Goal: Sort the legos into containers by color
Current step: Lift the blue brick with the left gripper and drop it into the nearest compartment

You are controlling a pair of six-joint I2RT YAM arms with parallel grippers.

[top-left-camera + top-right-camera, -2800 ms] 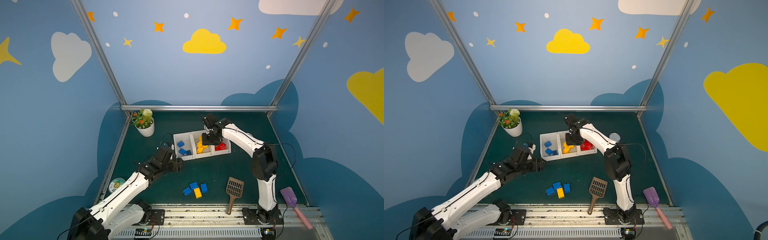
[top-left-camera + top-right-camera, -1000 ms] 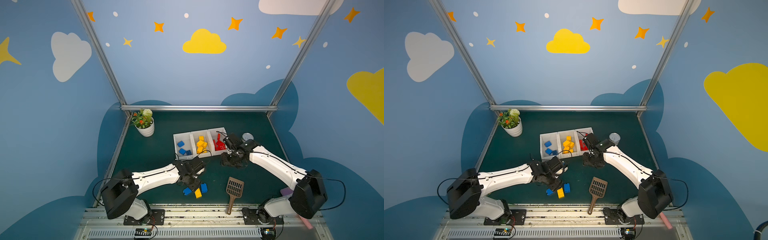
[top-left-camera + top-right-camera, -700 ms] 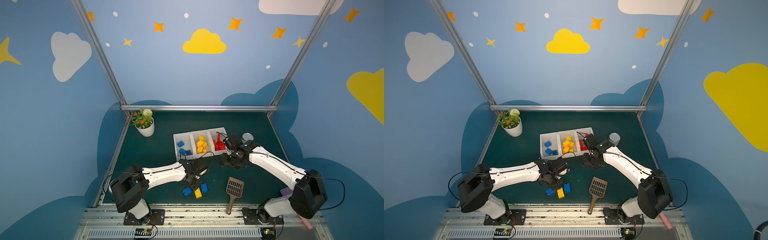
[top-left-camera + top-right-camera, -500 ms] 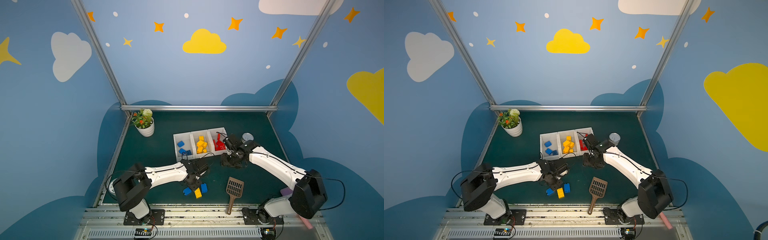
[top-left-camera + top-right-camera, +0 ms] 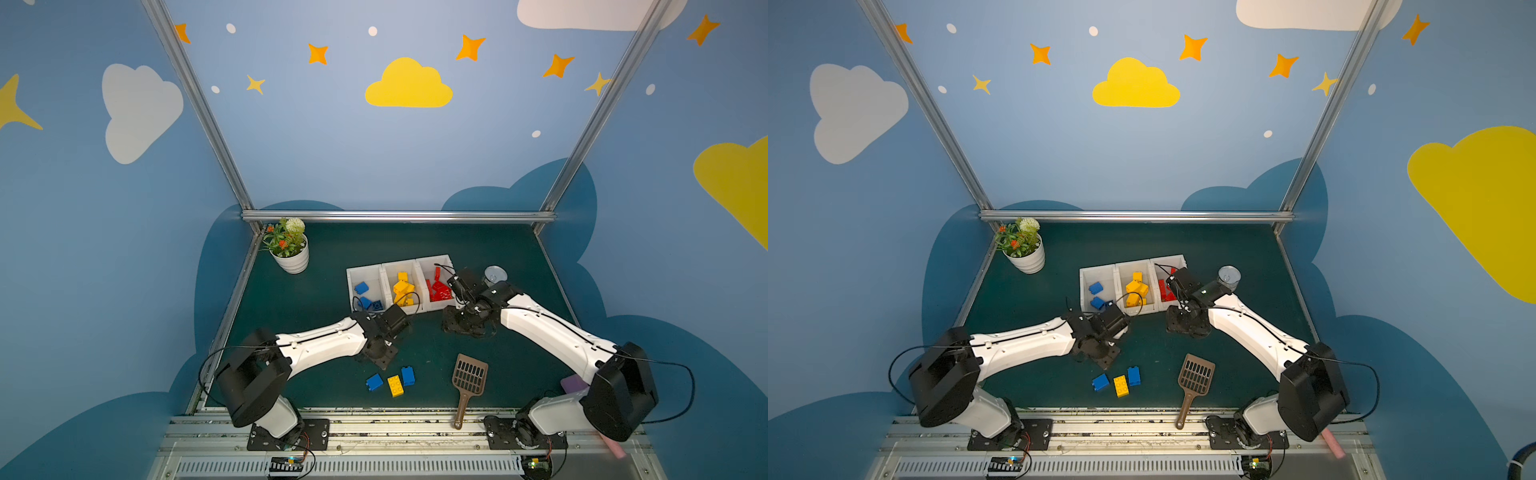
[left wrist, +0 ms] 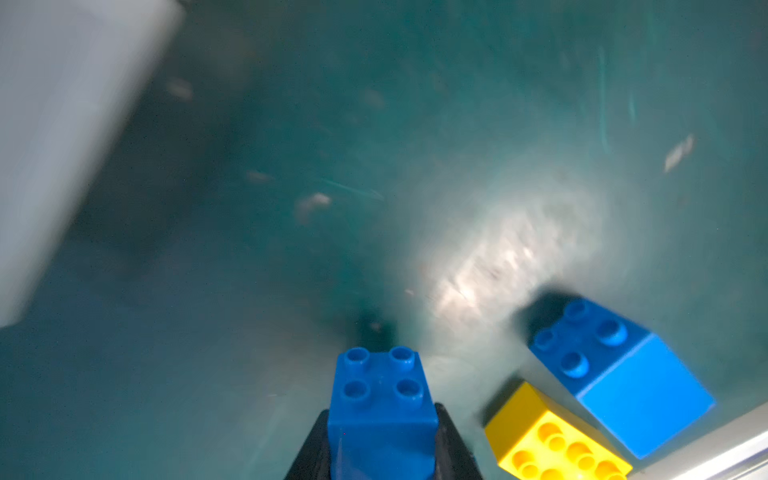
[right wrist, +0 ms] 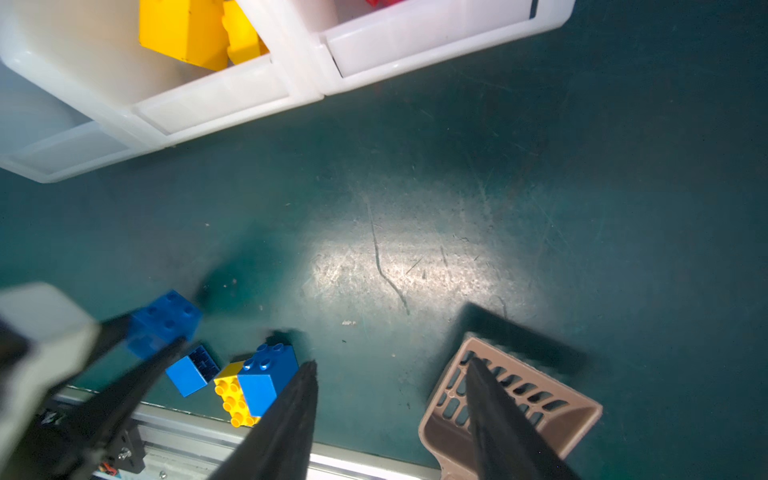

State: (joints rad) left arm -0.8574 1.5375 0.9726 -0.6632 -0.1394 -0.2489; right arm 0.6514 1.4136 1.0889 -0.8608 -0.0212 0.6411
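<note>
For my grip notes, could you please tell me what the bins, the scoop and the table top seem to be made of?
The bins: likely plastic, white, slightly translucent, smooth moulded rims.
The scoop: probably moulded plastic, matte brown, with slots.
The table top: dark green, dull, scratched and scuffed; perhaps rubber mat or painted board, unclear.

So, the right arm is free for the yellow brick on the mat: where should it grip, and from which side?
Probably from straight above, jaws across the long sides of the oblong yellow brick at its near end. It lies flat, studs up, and that end sticks out past the blue brick sitting against its far half.
</note>
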